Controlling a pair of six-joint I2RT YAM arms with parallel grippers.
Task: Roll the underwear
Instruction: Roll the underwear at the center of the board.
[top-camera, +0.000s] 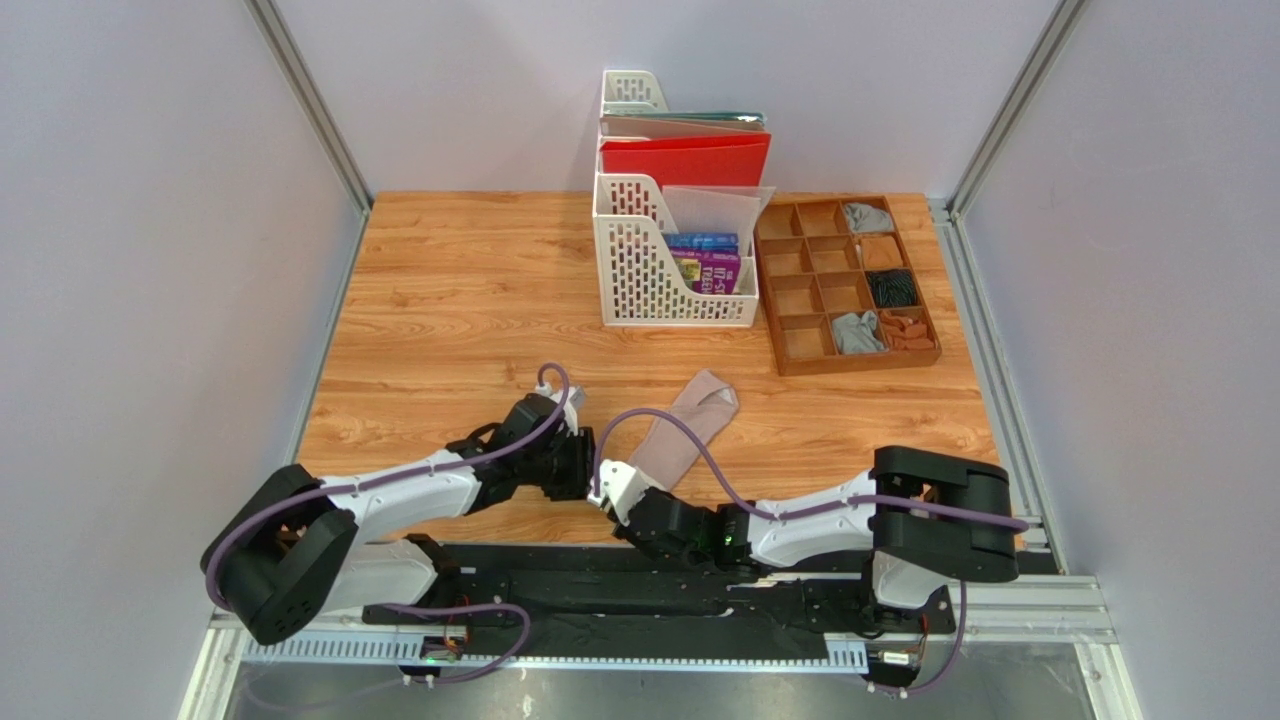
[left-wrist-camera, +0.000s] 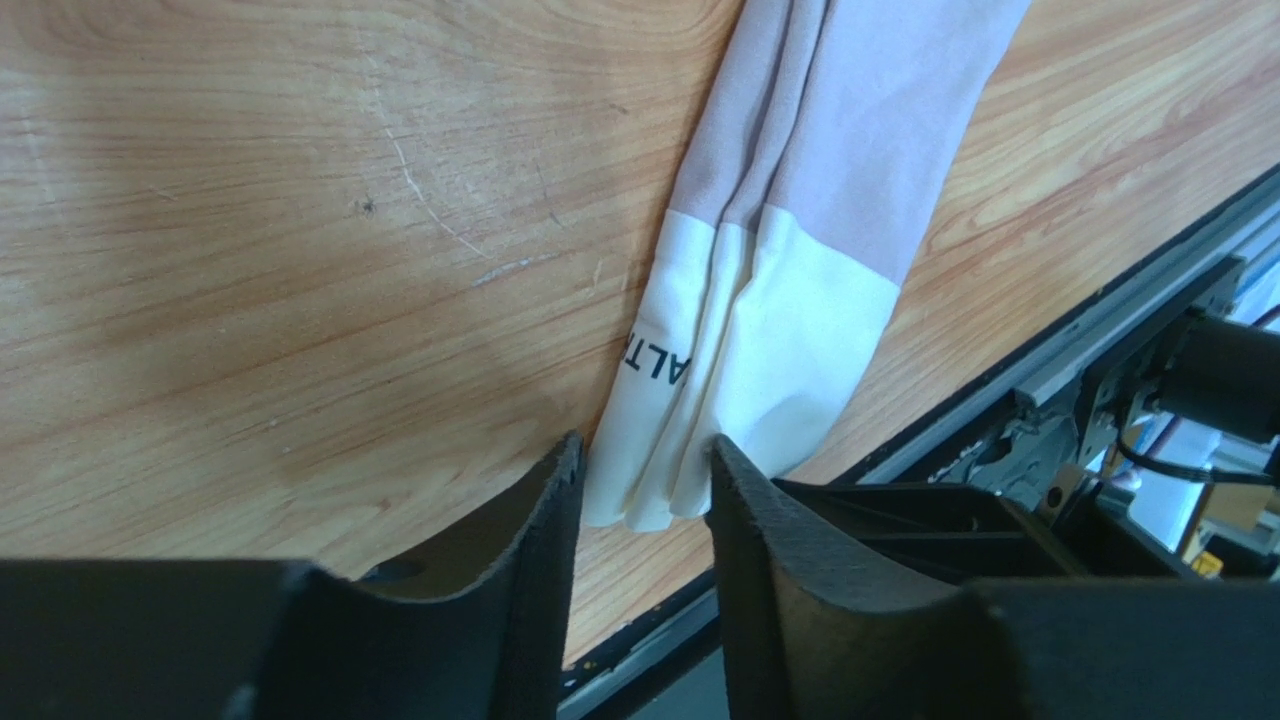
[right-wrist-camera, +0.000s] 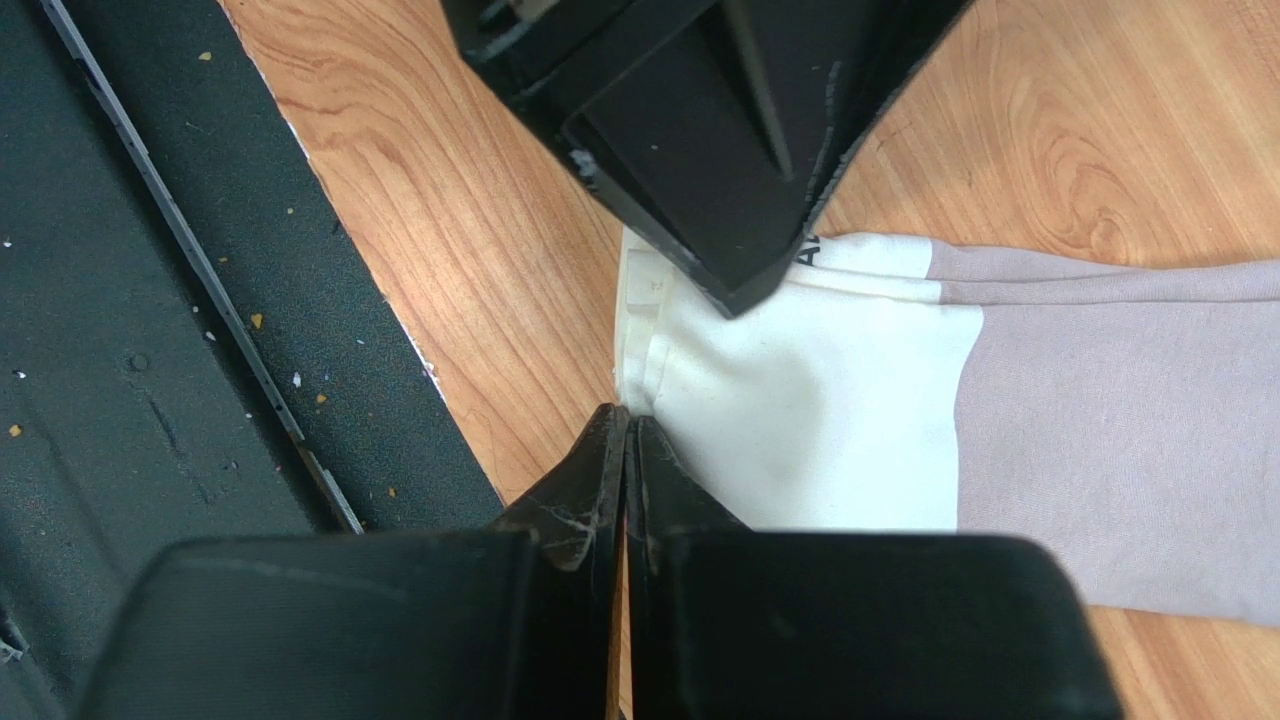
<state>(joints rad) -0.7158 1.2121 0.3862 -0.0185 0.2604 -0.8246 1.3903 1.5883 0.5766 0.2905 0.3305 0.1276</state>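
Note:
The pale pinkish-beige underwear (top-camera: 694, 417) lies as a long folded strip slanting toward the table's near edge, and it also shows in the wrist views (left-wrist-camera: 842, 165) (right-wrist-camera: 1112, 435). Its cream band (left-wrist-camera: 781, 330) (right-wrist-camera: 812, 405), with dark lettering, forms the near end. My left gripper (top-camera: 583, 468) (left-wrist-camera: 643, 450) is open, one fingertip on each side of the bunched band end. Seen from the right wrist, a left finger (right-wrist-camera: 721, 135) sits over the band. My right gripper (top-camera: 613, 488) (right-wrist-camera: 625, 417) is shut, tips touching the band's near corner. I see no cloth between them.
A white file rack (top-camera: 676, 270) holding a red folder (top-camera: 685, 158) stands at the back. Beside it is a wooden divided tray (top-camera: 849, 285) with grey, brown and black rolled cloths. The black base rail (top-camera: 601, 593) (left-wrist-camera: 1052, 375) runs along the table's near edge.

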